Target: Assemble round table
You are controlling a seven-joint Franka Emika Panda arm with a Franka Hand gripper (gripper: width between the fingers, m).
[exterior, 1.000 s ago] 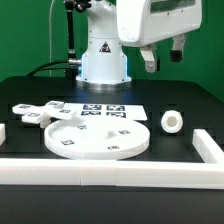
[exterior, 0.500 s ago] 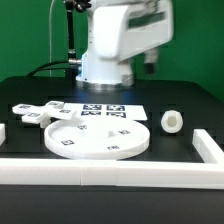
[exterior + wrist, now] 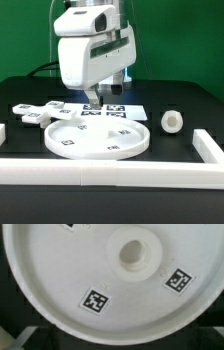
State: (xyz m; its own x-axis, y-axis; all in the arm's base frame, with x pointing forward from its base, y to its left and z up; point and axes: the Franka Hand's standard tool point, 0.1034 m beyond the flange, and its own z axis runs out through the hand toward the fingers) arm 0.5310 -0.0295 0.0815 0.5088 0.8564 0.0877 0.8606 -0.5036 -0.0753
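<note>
The round table's large rimmed disc top lies flat at the table's middle front, markers facing up. The short cylindrical leg lies on its side at the exterior view's right. The flat cross-shaped base lies at the exterior view's left, touching the disc's edge. My gripper hangs above the disc's far edge, its fingers apart and empty. In the wrist view the disc fills the picture, with its central hole; my fingertips show at the bottom corners.
The marker board lies behind the disc, under my gripper. A long white border bar runs along the front edge, and another along the exterior view's right. The robot's base stands at the back.
The arm has swung from the exterior view's upper right towards the left and down; my gripper is now low over the disc's far edge. The parts have not moved.
</note>
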